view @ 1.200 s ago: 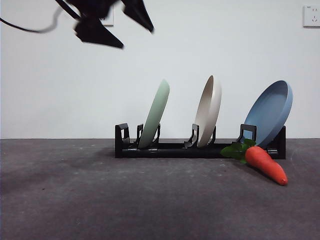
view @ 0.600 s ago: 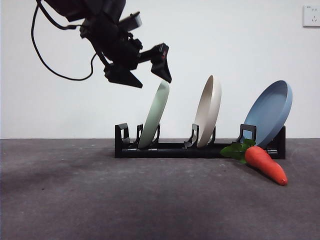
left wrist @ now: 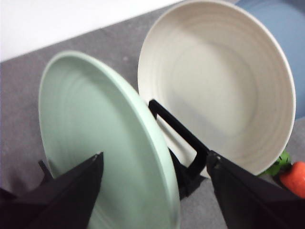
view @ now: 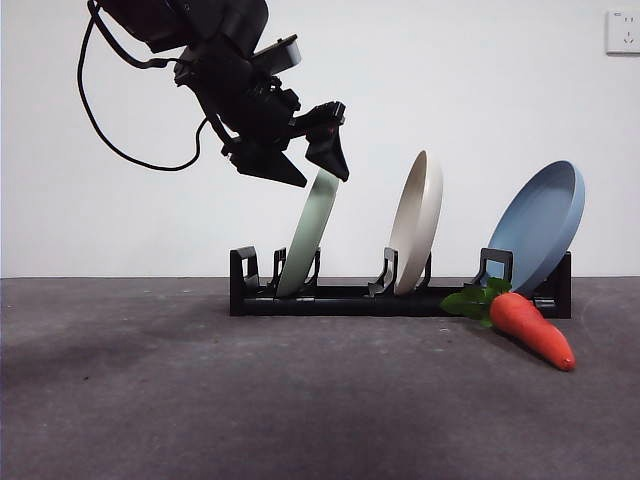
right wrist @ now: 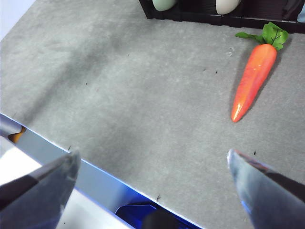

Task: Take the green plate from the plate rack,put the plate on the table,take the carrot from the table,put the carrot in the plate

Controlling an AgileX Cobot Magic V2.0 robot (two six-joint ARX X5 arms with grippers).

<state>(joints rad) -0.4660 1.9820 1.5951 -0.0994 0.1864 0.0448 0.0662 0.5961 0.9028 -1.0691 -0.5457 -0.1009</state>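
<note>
The green plate (view: 308, 235) leans in the left slot of the plate rack (view: 340, 297). My left gripper (view: 318, 172) hangs open right at the plate's top rim, one jaw on each side of it. In the left wrist view the green plate (left wrist: 102, 143) rises between my open jaws. The carrot (view: 533, 327) lies on the table (view: 200, 400) in front of the rack's right end, leaves toward the rack. My right gripper (right wrist: 152, 164) is open, high above the table's near edge, with the carrot (right wrist: 253, 81) lying ahead of it.
A cream plate (view: 417, 222) stands in the middle slot and a blue plate (view: 540, 225) leans at the right end. A black cable (view: 110, 110) loops down from the left arm. A wall socket (view: 622, 32) is at the top right.
The left arm has come down from the top of the front view and moved right, bringing its open jaws to the green plate's top rim. Plates and carrot have not moved.
</note>
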